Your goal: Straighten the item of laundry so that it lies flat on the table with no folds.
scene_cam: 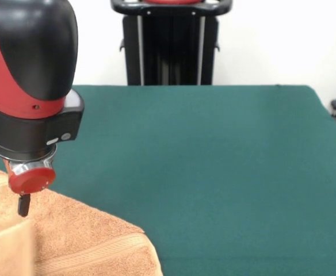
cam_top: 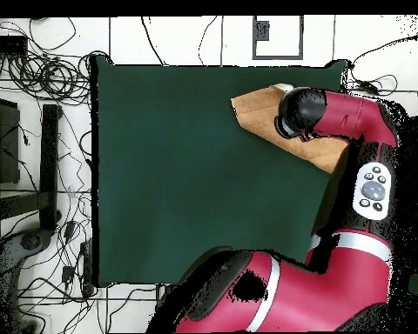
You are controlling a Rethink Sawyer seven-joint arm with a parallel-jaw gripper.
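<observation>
A low front camera faces across the table [scene_cam: 225,172]; an overhead camera looks straight down, farther off. Both share the towel [scene_cam: 70,241] corner beneath the arm [scene_cam: 30,75].

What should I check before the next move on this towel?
1. Towel on the table: ok, though it sits at a corner, with part of it beyond the front view's edge.
2. Towel flat, no folds: no; part of it is doubled over in the front view.
3. Tool over the towel: ok, it hangs above the cloth near the left edge of the front view.
4. Tool open or shut: cannot tell.
5. Tool touching the cloth: cannot tell.
6. Room to spread the towel: ok, bare green table lies beside it.
</observation>
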